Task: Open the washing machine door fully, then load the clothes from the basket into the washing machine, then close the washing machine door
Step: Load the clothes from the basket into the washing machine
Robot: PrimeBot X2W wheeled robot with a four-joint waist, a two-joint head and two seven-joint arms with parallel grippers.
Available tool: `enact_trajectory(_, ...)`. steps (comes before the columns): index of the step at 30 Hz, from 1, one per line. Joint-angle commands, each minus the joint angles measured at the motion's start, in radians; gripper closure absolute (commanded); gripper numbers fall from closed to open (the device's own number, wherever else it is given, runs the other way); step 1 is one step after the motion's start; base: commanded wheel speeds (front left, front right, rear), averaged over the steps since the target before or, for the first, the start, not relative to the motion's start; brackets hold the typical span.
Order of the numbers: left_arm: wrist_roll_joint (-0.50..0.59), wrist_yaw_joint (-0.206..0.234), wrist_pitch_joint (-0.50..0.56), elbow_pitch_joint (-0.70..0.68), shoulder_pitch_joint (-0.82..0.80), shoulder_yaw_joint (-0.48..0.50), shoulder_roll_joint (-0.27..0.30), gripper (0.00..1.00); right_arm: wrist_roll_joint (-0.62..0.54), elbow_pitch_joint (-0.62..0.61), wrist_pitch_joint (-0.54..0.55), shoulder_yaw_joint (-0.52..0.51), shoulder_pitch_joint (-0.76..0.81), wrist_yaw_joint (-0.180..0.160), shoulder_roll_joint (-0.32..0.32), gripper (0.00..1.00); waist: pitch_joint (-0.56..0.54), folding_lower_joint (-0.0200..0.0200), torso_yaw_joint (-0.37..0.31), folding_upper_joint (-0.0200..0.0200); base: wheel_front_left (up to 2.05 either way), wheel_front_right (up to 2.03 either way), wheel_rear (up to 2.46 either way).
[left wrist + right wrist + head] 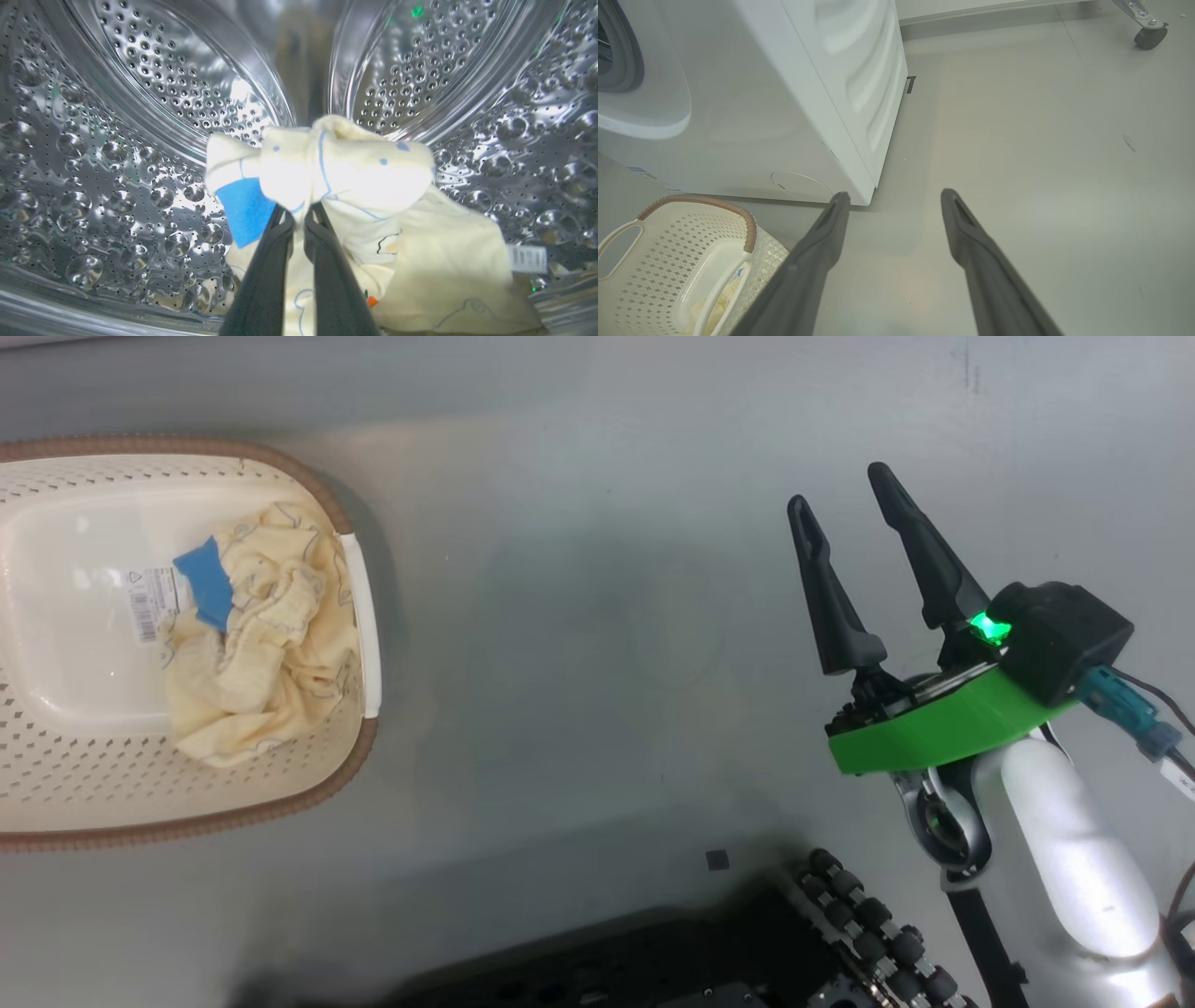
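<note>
Inside the washing machine's steel perforated drum (pixel 140 93), my left gripper (pixel 299 212) is shut on a pale yellow garment with a blue cuff (pixel 336 172); more of the clothes (pixel 448 275) lie on the drum floor below it. In the head view the cream basket (pixel 308 784) sits on the floor at the left with one yellow garment (pixel 261 635) in it. My right gripper (pixel 845 490) hangs open over bare floor, holding nothing. The right wrist view shows the washing machine (pixel 794 93), white, and the basket (pixel 691 228) before it. The washing machine door opening is partly in view.
My own dark wheeled base (pixel 747 943) fills the bottom of the head view. A caster wheel (pixel 1148 37) of some cart stands far off on the grey floor (pixel 1041 140). The washer's round service flap (pixel 801 184) faces the basket.
</note>
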Motion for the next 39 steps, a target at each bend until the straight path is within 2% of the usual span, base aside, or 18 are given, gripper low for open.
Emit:
enact_trajectory(1, 0.003, -0.001, 0.021, -0.002, -0.042, -0.007, 0.05, 1.0, 0.004, -0.022, -0.007, 0.025, 0.021, -0.003, 0.008, 0.0, 0.006, -0.0001, 0.001, 0.0, 0.0, 0.0, 0.0)
enact_trajectory(7, 0.001, -0.003, 0.056, 0.048, -0.056, -0.038, 0.047, 1.0, 0.003, -0.023, -0.007, 0.034, 0.017, -0.003, 0.008, 0.0, 0.019, -0.0001, -0.004, 0.0, 0.0, 0.0, 0.0)
enact_trajectory(17, -0.012, -0.003, 0.035, 0.108, -0.092, -0.062, 0.039, 1.0, 0.0, -0.017, -0.007, 0.043, 0.016, -0.003, 0.009, 0.0, 0.024, -0.0001, -0.012, 0.0, 0.0, 0.0, 0.0)
enact_trajectory(18, -0.012, -0.003, 0.024, 0.11, -0.093, -0.065, 0.037, 0.88, 0.0, -0.016, -0.007, 0.043, 0.016, -0.003, 0.009, 0.0, 0.023, -0.0001, -0.011, 0.0, 0.0, 0.0, 0.0)
enact_trajectory(19, -0.012, -0.003, 0.011, 0.113, -0.092, -0.067, 0.035, 0.05, 0.0, -0.015, -0.007, 0.043, 0.016, -0.003, 0.009, 0.0, 0.021, -0.0001, -0.01, 0.0, 0.0, 0.0, 0.0)
enact_trajectory(20, -0.013, -0.003, 0.001, 0.119, -0.091, -0.069, 0.032, 0.0, 0.0, -0.014, -0.007, 0.043, 0.016, -0.003, 0.009, 0.0, 0.018, -0.0001, -0.009, 0.0, 0.0, 0.0, 0.0)
enact_trajectory(30, -0.067, -0.004, -0.067, 0.138, -0.017, -0.107, -0.014, 0.0, -0.019, -0.007, -0.007, 0.023, 0.021, -0.003, 0.003, 0.0, -0.064, -0.0001, 0.026, 0.0, 0.0, 0.0, 0.0)
enact_trajectory(39, -0.183, -0.004, -0.097, 0.063, 0.168, -0.19, -0.039, 0.0, -0.035, -0.002, -0.007, -0.01, 0.047, -0.003, -0.021, 0.0, -0.202, -0.0001, 0.087, 0.0, 0.0, 0.0, 0.0)
